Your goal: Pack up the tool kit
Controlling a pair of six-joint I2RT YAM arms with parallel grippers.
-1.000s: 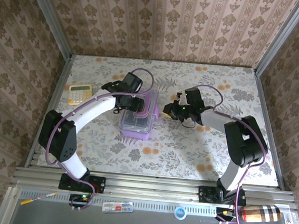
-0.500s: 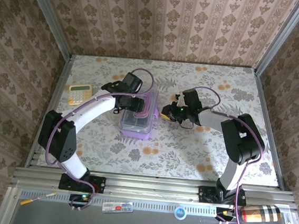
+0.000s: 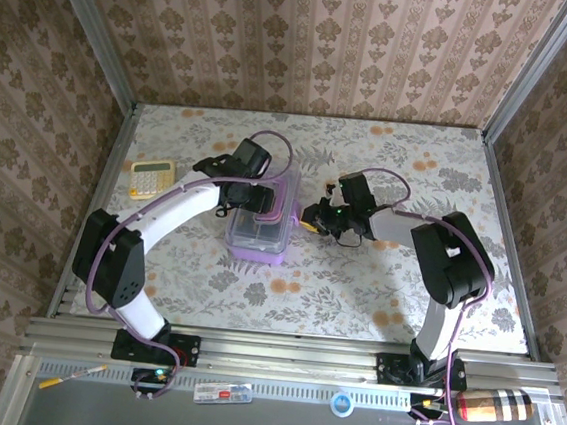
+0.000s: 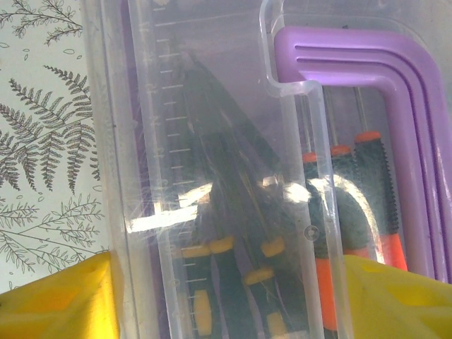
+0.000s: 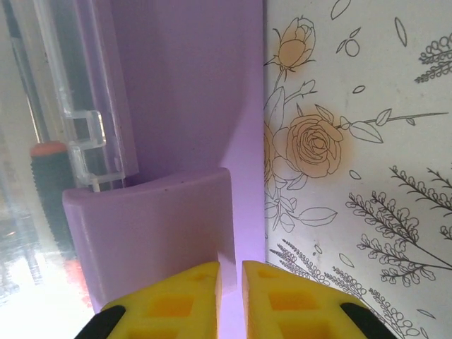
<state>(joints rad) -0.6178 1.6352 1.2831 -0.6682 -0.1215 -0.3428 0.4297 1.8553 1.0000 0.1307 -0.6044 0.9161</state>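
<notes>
- Right gripper (image 3: 308, 218) slid left since before and now sits just beside the box (image 3: 256, 251); left arm (image 3: 163, 216) didn't move.
- 1 table (image 3: 356, 290) w/ a flower cloth.
- 2 arms: left arm bends over the box, right arm (image 3: 450, 259) comes in from the other side.
- 1 box, purple w/ a clear lid, mid table, btwn the 2 grippers.
- 1 yellow calculator (image 3: 151, 178), far left, well apart from the box.
- Left gripper (image 4: 226, 286) on top of the box: fingers wide apart, one snug on each side of the clear part, squeezing it.
- Right gripper (image 5: 230, 272): fingers together, nothing btwn them, tips at 1 purple clasp (image 5: 148, 233) on the box side.
- 3 screwdrivers (image 4: 367, 183) w/ orange-black handles lie side by side inside, next to 1 purple handle (image 4: 395, 70).
</notes>
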